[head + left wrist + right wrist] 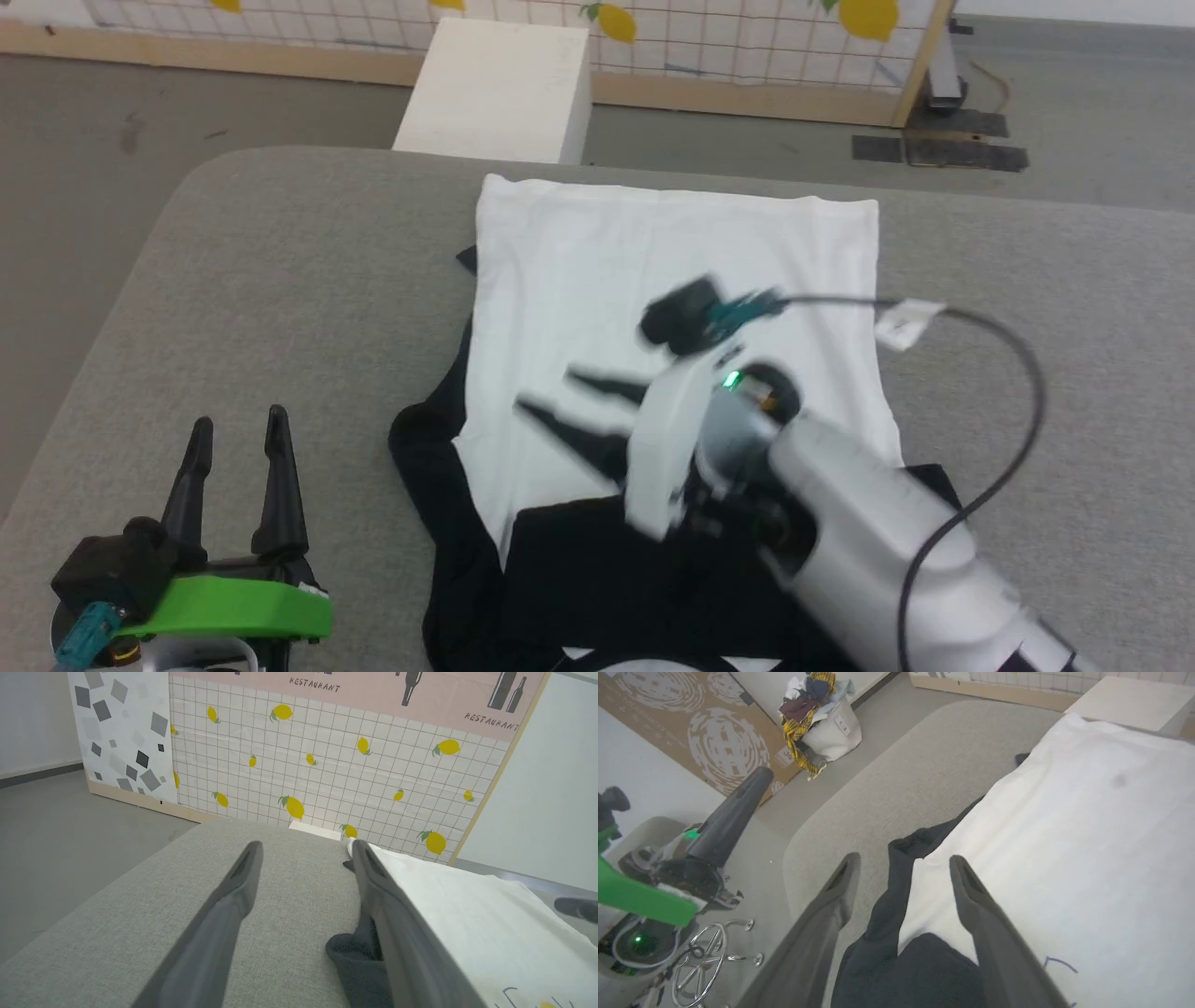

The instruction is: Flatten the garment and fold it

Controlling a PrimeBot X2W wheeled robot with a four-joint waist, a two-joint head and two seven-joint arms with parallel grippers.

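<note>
Grey woven fabric covers the rounded worktop [280, 280], and the soft white garment with black sleeves [672, 271] lies on its middle, hem towards the far edge. We judge the main risk to be the dark long-fingered right tool [544, 389]. It hovers well above the near left part of the cloth, released, its fingers spread with nothing between them. If a fingertip catches the fabric as it moves, it could drag the layers out of line. The thin black cable [1018, 373] looping from that arm over the right edge could also snag. The green-bodied left tool [239, 420] hovers near left over bare worktop, likewise released and empty. The white body looks smooth and nearly rectangular, but the black left sleeve [429, 467] is bunched along the left edge, and black cloth lies across the near end. We think a fold made now may trap those wrinkles. A faint blue print [1057, 963] shows on the white.
</note>
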